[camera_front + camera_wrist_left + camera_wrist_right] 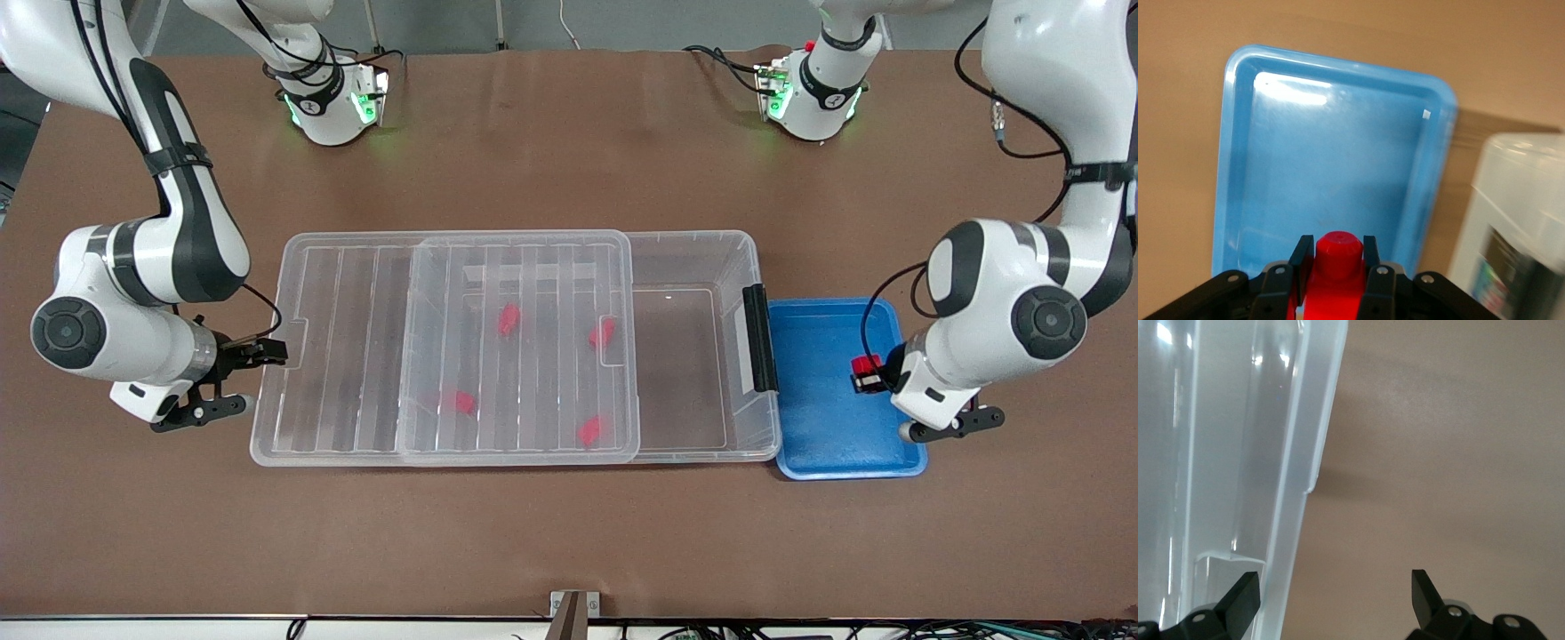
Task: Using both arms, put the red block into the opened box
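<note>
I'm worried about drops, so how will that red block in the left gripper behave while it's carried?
The red block looks like small hard plastic, so probably light and stiff. Its glossy surface may slip between the left gripper fingers. Its rounded end suggests it could roll a little once released over the clear box.

I see the red block (864,365), small, bright and stubby with a rounded stepped end, pinched in my left pincer (861,374) above the blue tray (813,400). The opened box (693,347) is a large, shallow, clear bin lying flat on the surface, its ribbed see-through lid (356,347) slid toward the right arm's end, baring the part by the black end latch (758,339). Four more red blocks (508,319) show inside, under the lid. Seen from the box, the held block hangs at about three o'clock.
</note>
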{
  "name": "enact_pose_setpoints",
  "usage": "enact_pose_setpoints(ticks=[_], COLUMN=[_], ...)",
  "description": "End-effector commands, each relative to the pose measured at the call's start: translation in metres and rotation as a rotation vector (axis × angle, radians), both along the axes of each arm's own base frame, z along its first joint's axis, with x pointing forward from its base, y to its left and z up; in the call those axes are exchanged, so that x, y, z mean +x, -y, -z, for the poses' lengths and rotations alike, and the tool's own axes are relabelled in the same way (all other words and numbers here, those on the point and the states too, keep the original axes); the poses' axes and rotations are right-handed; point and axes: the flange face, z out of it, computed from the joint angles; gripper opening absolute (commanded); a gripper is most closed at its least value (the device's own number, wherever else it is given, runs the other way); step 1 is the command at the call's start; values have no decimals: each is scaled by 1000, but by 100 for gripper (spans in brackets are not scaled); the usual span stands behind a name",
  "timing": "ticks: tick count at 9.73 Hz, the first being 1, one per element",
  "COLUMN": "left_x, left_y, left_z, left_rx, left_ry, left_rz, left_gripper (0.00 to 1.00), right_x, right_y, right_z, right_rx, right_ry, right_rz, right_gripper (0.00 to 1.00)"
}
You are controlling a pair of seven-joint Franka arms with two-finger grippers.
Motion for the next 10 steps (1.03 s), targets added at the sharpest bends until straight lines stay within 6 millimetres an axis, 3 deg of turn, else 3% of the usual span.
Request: enact_pose_setpoints(ticks=[1, 3, 5, 6, 7, 8, 9, 10], left_x=[-12, -30, -47, -52, -58, -63, -72, -77], left_y=[90, 147, 202, 223, 240, 249, 255, 249], left_z=[-13, -4, 25, 51, 74, 95, 114, 134], left_rx=[101, 97, 74, 57, 50, 47, 34, 29], left_ry=[3, 7, 16, 20, 16, 9, 17, 11], left_rz=[-45, -79, -41, -35, -16, 0, 19, 38], left_gripper=[0, 0, 0, 0, 0, 0, 0, 0], right_x=[-2, 1, -1, 2, 7, 8, 1, -15], right_y=[12, 12, 10, 12, 10, 11, 17, 35], right_z=[-15, -19, -18, -26, -49, -86, -126, -181], right_rx=[-19, -18, -20, -18, -7, -3, 23, 27], right_ry=[8, 16, 7, 13, 11, -4, 34, 114], right_rz=[-22, -21, -19, -12, 9, 90, 167, 269], right_gripper=[100, 100, 100, 100, 100, 100, 100, 100])
